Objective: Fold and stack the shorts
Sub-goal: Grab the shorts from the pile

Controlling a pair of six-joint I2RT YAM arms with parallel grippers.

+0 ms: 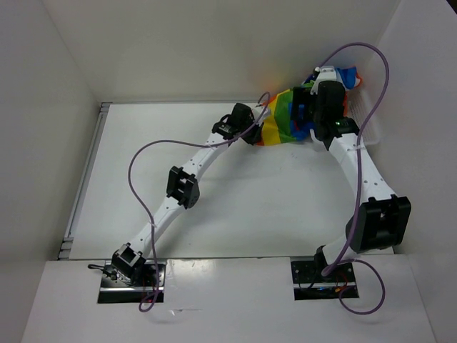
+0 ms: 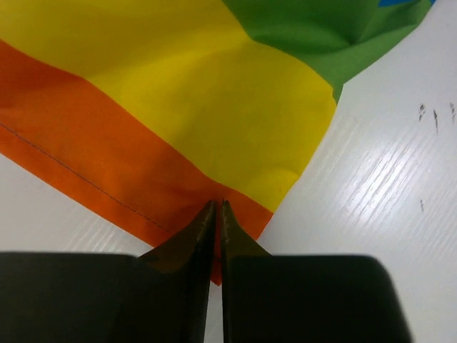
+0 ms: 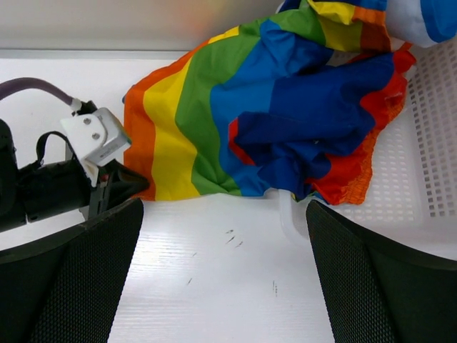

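Left arm [image 1: 203, 153] is stretched out long, running diagonally from its base toward the far middle, with the elbow only a bit bent. Left gripper [image 2: 216, 209] has its fingers squeezed nearly together with just a thin slit between them. It looks like they're pinching the orange edge of the shorts [image 2: 178, 107], tho the fingers hide the actual contact. Right arm [image 1: 360, 175] swings out to the right, folds hard at the elbow and angles in toward the far right. Right gripper [image 3: 223, 214] is spread wide, holding nothing.
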